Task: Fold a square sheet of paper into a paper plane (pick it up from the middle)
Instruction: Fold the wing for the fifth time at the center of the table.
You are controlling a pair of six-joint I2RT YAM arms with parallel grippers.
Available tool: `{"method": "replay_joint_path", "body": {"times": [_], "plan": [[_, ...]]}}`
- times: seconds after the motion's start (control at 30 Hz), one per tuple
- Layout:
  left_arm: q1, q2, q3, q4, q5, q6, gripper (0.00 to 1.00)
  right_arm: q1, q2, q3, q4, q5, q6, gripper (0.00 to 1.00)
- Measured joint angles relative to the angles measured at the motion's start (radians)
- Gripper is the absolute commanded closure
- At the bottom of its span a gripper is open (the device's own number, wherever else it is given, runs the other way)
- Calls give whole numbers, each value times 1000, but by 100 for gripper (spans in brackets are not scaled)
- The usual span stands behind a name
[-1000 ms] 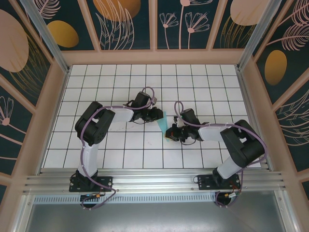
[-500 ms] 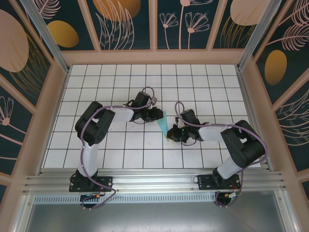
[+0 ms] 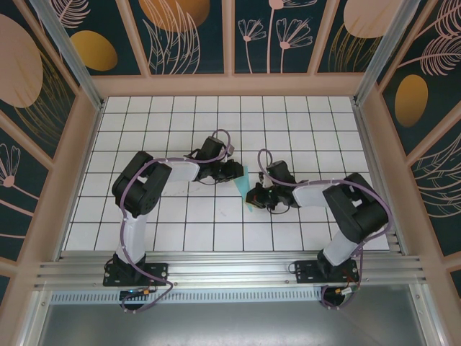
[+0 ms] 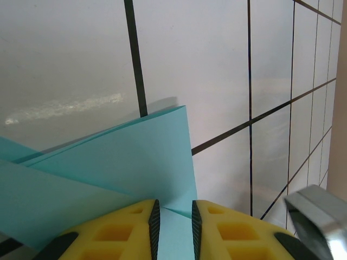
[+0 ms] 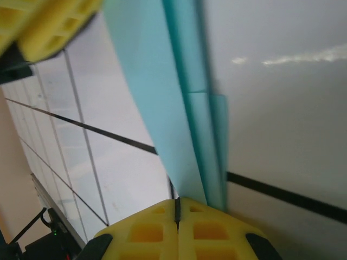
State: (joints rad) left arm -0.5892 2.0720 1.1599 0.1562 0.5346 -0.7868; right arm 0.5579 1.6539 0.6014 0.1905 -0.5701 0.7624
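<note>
White tiles with black grid lines make the surface (image 3: 144, 216), and dark walls (image 3: 187, 36) painted with plants stand around it. Near the middle, the paper (image 3: 240, 182) is between the two arms. It is already folded into several layers and lies on the table, with one end toward each arm.

The left fingers (image 4: 119, 227) stand only a little apart over the paper, with nothing gripped between them. The right fingers (image 5: 141, 233) are pressed fully together. The narrow lower end of the paper runs into their tips, so I judge that it is pinched there.

The paper looks very light and thin. It lies flat on the table, but it will probably sag or twist if only one side is lifted. It can also tear or crease in a wrong place under a hard pull. I think the best hold is on the folded edges, where the layers make it stiffer.
</note>
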Motion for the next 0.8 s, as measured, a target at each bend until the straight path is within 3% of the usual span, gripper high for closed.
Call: {"method": "replay_joint_path", "body": {"times": [0.4,0.53,0.7,0.8], "plan": [[2,-8,61,-53,-38,45,52,-6,18,-47,124,-38,2,100],[8,-66,17,-14,-34,18,55,-6,18,-44,119,-37,2,100],[7,-167,-81,50,-4,-35,69,-6,18,-41,116,-37,5,100],[3,-177,-124,90,19,-55,69,-6,19,-41,116,-37,6,100]]}}
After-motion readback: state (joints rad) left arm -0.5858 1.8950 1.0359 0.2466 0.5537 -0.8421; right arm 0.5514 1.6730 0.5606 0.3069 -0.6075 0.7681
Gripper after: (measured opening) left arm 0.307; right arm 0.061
